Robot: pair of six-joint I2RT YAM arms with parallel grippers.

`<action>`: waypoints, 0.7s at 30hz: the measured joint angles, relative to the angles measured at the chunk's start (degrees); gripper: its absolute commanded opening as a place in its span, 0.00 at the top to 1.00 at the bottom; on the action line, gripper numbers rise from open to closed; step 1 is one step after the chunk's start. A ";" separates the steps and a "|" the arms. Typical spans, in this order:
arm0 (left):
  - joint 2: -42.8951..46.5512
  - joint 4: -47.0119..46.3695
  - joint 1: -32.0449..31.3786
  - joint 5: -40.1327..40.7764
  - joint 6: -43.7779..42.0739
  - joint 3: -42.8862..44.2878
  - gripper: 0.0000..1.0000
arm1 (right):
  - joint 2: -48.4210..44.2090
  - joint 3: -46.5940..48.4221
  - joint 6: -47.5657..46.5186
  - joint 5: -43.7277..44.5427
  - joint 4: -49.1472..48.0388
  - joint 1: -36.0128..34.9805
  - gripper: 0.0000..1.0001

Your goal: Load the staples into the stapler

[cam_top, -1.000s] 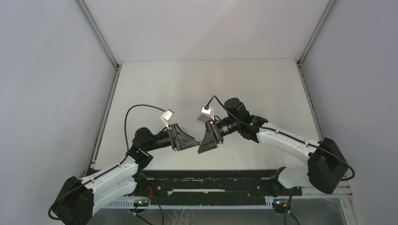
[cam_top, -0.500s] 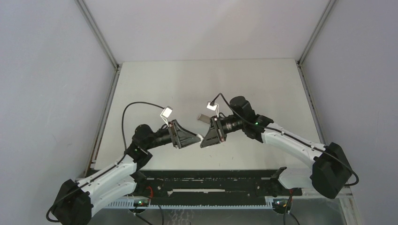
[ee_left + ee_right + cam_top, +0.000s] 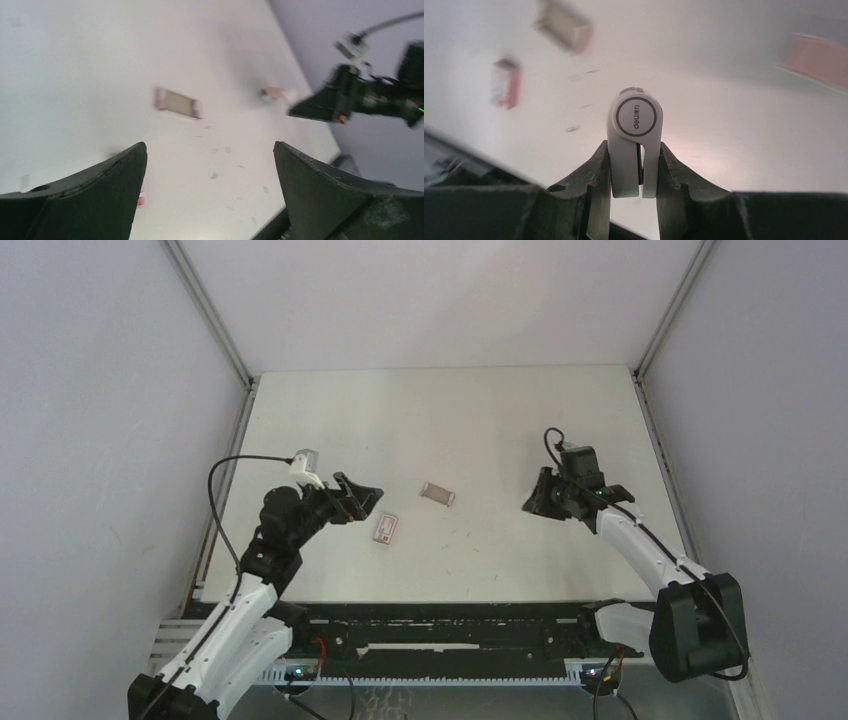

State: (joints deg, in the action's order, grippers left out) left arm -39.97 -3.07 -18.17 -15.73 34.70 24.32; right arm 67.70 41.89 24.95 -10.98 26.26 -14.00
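Sitting pinched between fingers (image 3: 596, 172) of the right tool (image 3: 634, 152), white stapler (image 3: 636, 118).

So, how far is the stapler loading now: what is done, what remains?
Done: the white stapler is lifted off the table, clamped between the right fingers. In hand: only that; the left fingers are open and empty. Left: the red-and-white box and the second small box lie on the table, and whether staples are already inside the stapler does not show.
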 measured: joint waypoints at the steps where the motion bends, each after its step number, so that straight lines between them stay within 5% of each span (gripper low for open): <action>1: 0.00 1.44 0.94 1.70 -0.48 0.00 0.00 | 0.28 -0.79 -0.52 2.43 1.03 2.32 1.00; 9: 0.70 3.91 2.73 12.44 -2.40 -0.15 0.00 | 6.88 -2.08 -1.42 12.11 2.97 8.13 0.96; 19: -3.04 3.63 3.93 16.26 -3.43 -0.17 0.00 | 8.76 -1.99 -1.31 15.34 4.04 8.15 0.33; 21: -3.26 3.52 4.33 16.50 -3.58 -0.17 0.00 | 8.76 -1.95 -1.33 15.63 4.07 8.15 0.27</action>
State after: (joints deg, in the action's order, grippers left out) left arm -43.22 0.45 -13.85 0.78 31.11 24.14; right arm 76.47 39.94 23.62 4.64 30.33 -5.85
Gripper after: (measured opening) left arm 0.996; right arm 0.641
